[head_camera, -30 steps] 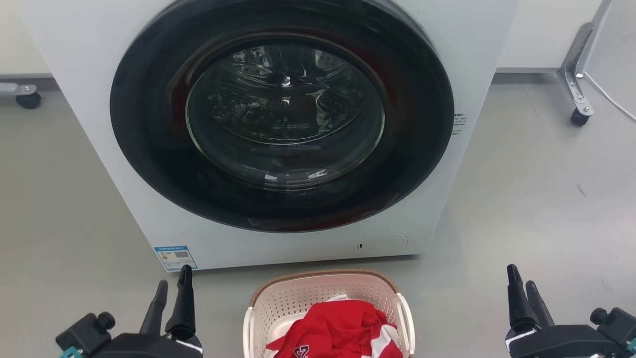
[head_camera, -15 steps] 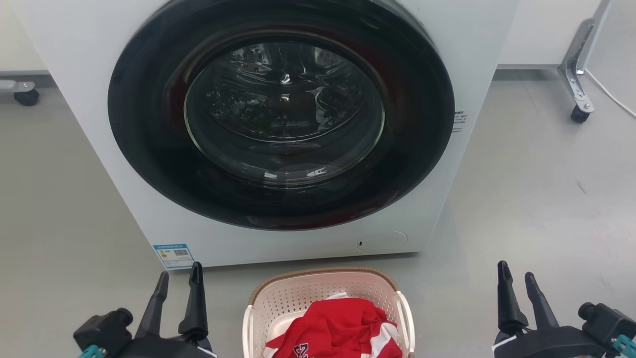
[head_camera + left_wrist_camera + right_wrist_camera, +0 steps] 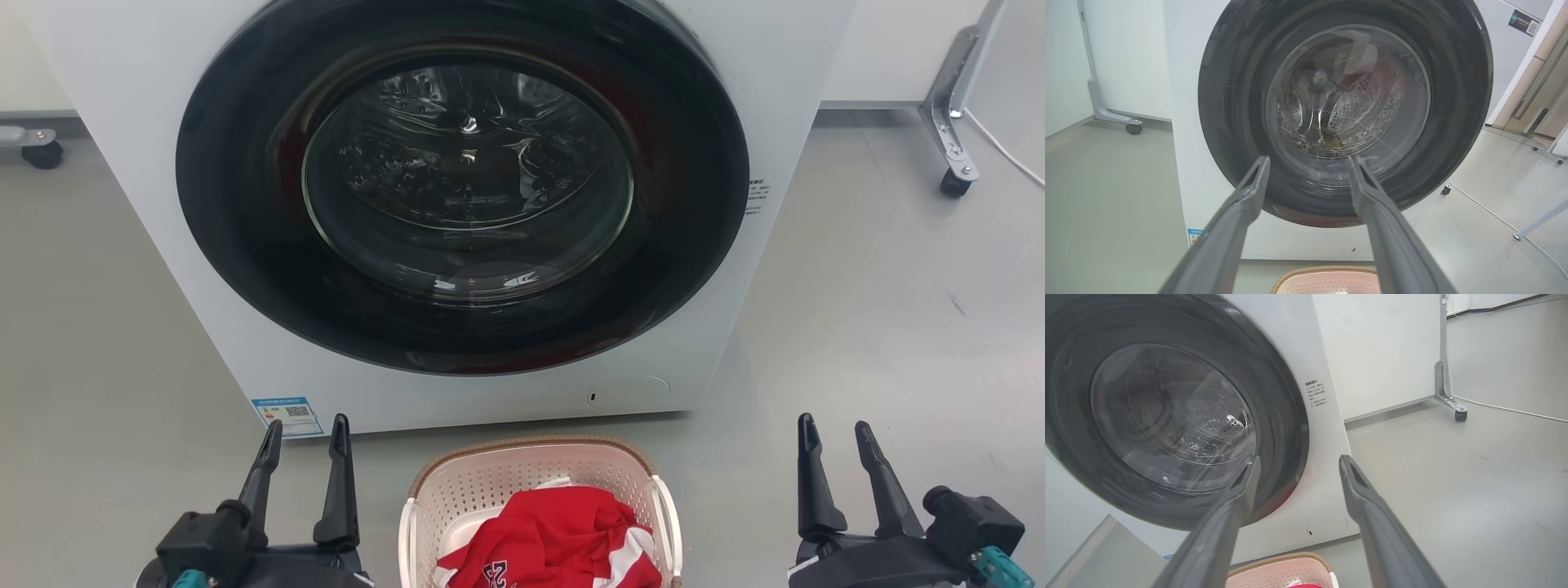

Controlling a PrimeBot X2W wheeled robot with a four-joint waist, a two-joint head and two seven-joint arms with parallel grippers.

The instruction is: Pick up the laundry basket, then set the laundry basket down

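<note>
My left fingers [image 3: 338,482] are spread with nothing between them, low at the left of the head view, tips pointing toward the washer [image 3: 147,204]. My right fingers [image 3: 811,482] are spread the same way and empty, low at the right. The laundry basket [image 3: 478,494] sits on the floor [image 3: 882,327] between the two pairs, touching neither, just in front of the washer's base. I can see its brown rim and white side handles, with a red garment [image 3: 563,531] with white patches bunched inside. The washer's round dark door [image 3: 245,245] is closed, and the drum shows through the glass. A blue label [image 3: 287,415] sits at the lower left corner of the washer front. In both wrist views I look between the fingers at the door, with the basket's rim at the bottom edge. A metal leg on a castor [image 3: 949,139] stands on the floor off to the right.
</note>
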